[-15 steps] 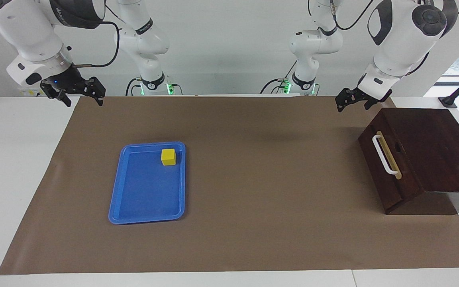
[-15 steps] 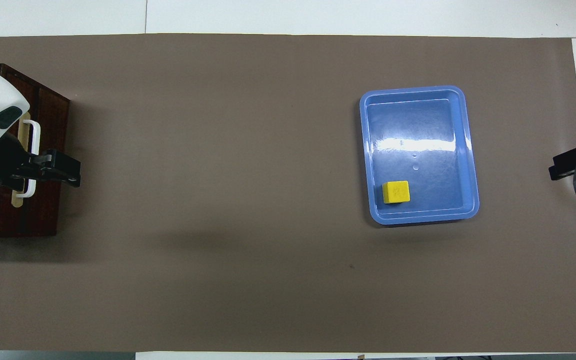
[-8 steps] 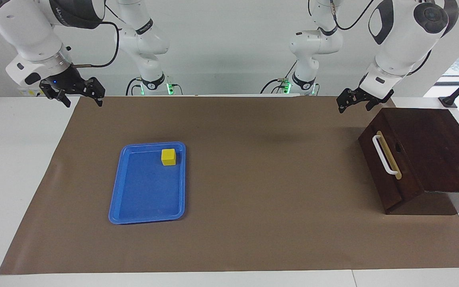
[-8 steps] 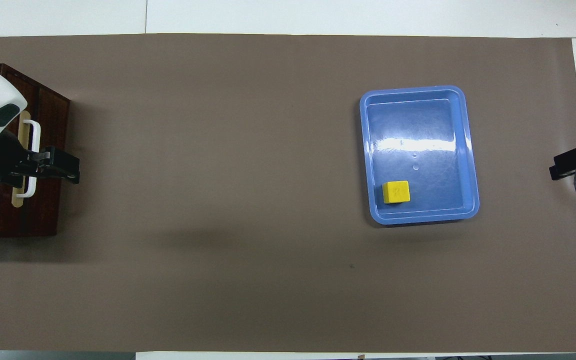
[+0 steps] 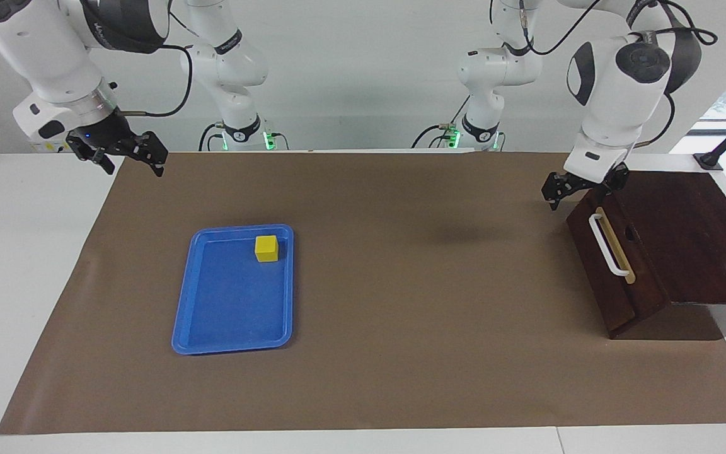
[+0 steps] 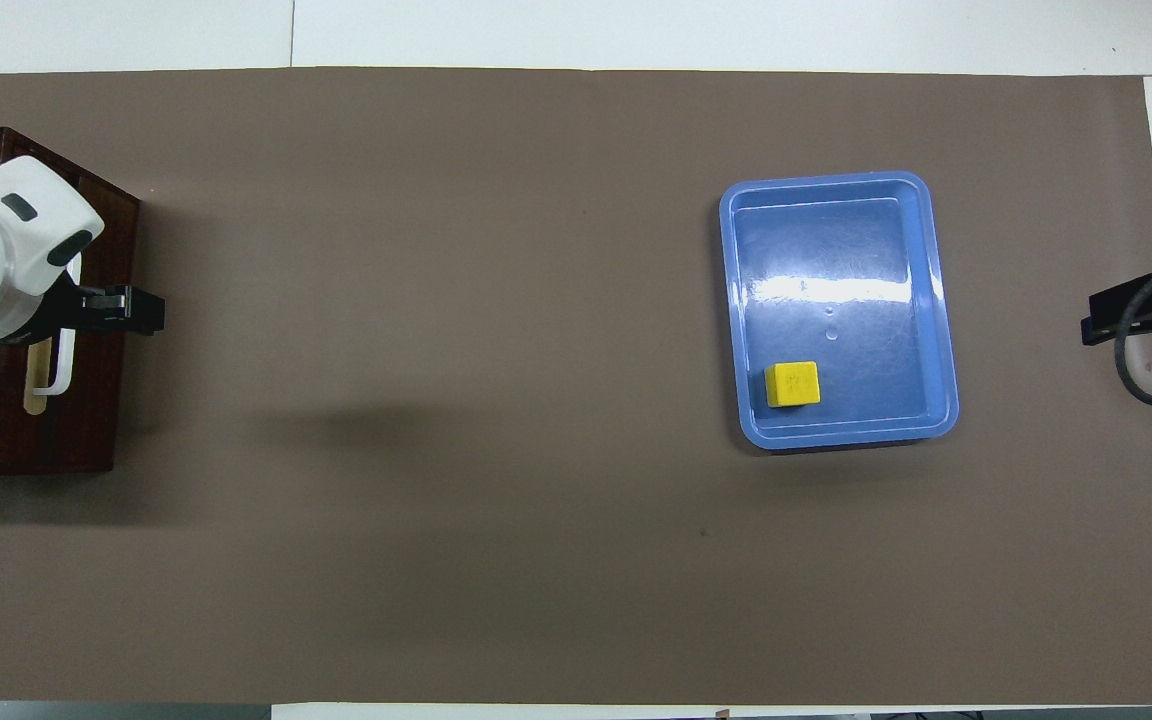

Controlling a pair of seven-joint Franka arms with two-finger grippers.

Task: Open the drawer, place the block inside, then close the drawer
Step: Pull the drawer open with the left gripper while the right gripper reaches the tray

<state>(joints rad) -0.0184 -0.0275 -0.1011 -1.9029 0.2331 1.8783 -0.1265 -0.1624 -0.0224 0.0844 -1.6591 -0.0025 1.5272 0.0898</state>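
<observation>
Drawer [image 5: 615, 265] shut, just beneath left hand [image 5: 580, 189]; untouched.

No text, label, number or sign can be read with certainty in either view. In the facing view, dark lettering runs along the black band of the arm [image 5: 125, 24] in the upper left of the frame, and smaller dark lettering sits on the joint collar of the white arm [image 5: 227, 43] just right of it, but neither string is legible. In the overhead view the top face of the block [image 6: 792, 384], in the lower right part of the frame, carries a faint embossed mark that cannot be made out.
</observation>
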